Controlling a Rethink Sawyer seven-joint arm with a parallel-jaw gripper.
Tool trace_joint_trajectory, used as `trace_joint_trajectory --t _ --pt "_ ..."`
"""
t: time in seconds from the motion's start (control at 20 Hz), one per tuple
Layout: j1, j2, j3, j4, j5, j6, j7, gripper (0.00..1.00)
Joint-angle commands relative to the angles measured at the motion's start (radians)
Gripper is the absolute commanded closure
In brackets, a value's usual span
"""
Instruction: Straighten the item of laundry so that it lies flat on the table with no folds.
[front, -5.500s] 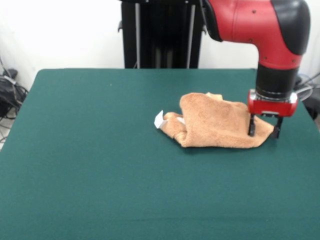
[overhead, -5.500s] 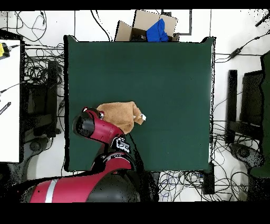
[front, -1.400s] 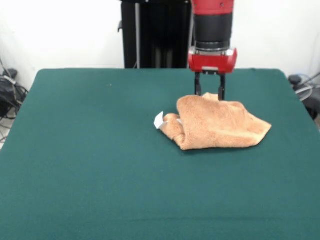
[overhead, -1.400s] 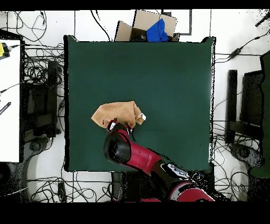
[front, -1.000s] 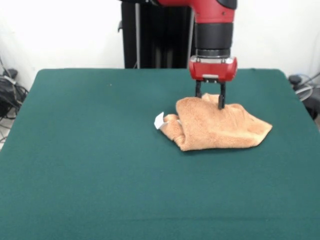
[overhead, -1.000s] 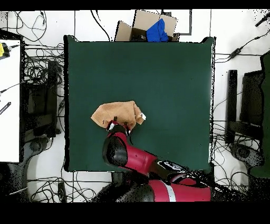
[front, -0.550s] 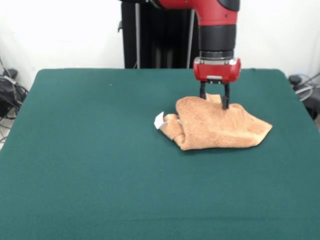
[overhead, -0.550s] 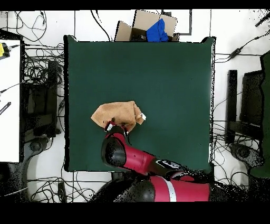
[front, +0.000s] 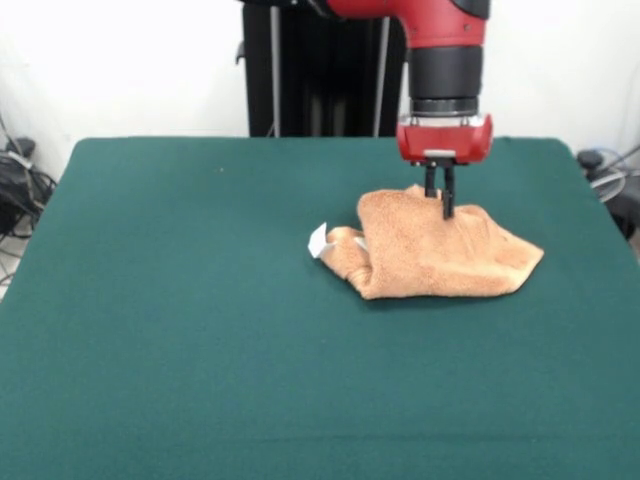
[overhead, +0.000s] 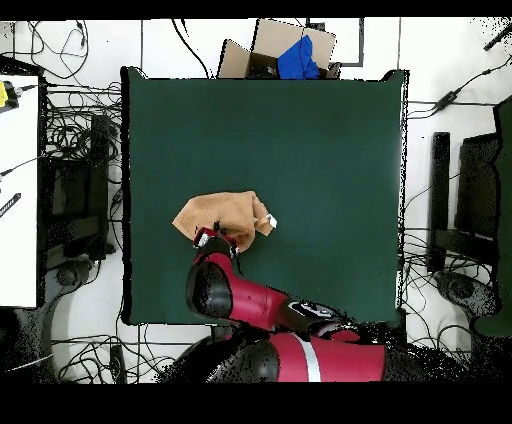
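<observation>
The orange-tan towel (front: 440, 252) lies crumpled and folded on the dark green table (front: 180, 330), right of centre and towards the far side. Its white tags (front: 318, 240) stick out at its left end. My gripper (front: 440, 205) hangs at a tilt over the towel's far edge, with the fingers drawn close together on a raised fold of the cloth. In the overhead view the towel (overhead: 215, 212) lies near the table's (overhead: 310, 160) lower left, and the gripper (overhead: 221, 237) is at its lower edge, partly hidden by the red wrist.
The black pedestal (front: 325, 70) stands behind the table. In the overhead view a cardboard box holding something blue (overhead: 290, 55) sits beyond the top edge, cables lie on the floor all round, and a white bench (overhead: 18, 180) stands at the left.
The gripper has shifted slightly right in the front view, and its fingers have closed together on the towel's far edge. The towel has barely moved.
</observation>
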Motion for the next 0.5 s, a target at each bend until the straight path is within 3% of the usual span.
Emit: trace_joint_trajectory --t 0.05,0.35,0.5 --pt "0.019 0.015 0.048 -0.001 0.000 -0.067 0.333 1.00" --pt "0.022 -0.021 0.051 0.018 0.028 -0.027 0.333 1.00" --pt "0.032 -0.125 0.032 0.063 0.081 0.077 0.303 1.00"
